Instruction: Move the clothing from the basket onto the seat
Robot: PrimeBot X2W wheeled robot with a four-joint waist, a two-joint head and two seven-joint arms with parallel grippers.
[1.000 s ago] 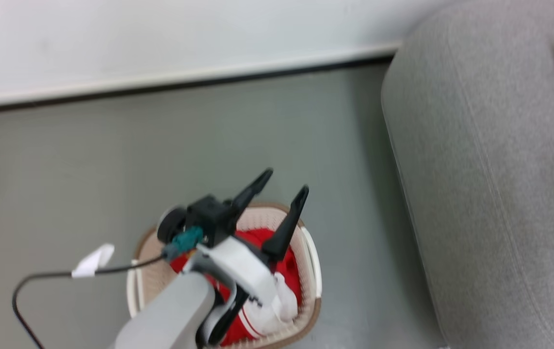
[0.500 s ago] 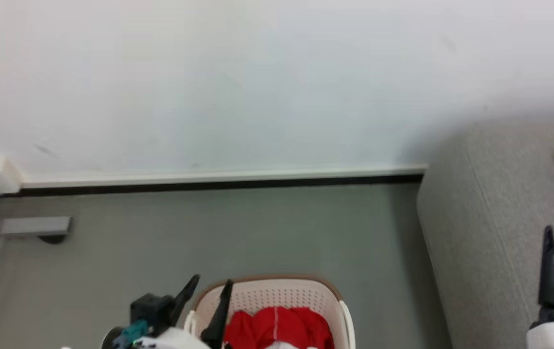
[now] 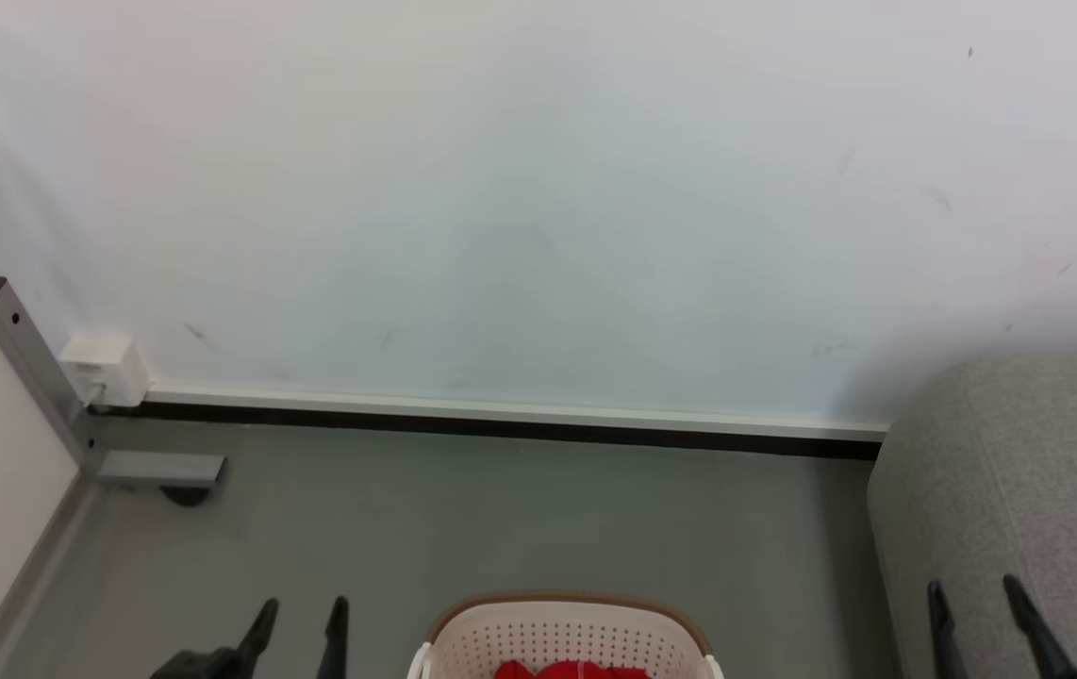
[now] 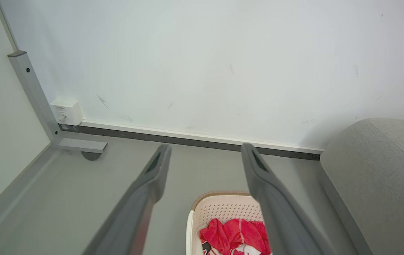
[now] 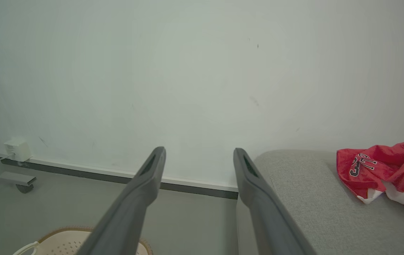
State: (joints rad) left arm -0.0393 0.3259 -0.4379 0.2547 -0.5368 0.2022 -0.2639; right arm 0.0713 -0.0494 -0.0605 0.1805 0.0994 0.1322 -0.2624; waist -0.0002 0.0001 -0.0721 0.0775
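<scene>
Clothing [image 3: 571, 671] sits in basket [image 3: 557, 634], bottom centre. Left gripper [image 3: 303, 608], lower left, and right gripper [image 3: 972, 589], lower right, gape wide, empty.

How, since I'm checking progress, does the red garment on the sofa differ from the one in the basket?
The sofa garment lies draped on the grey sofa, black numerals showing; the basket garment sits bunched inside the cream basket, still to move. Both are red with white parts.
</scene>
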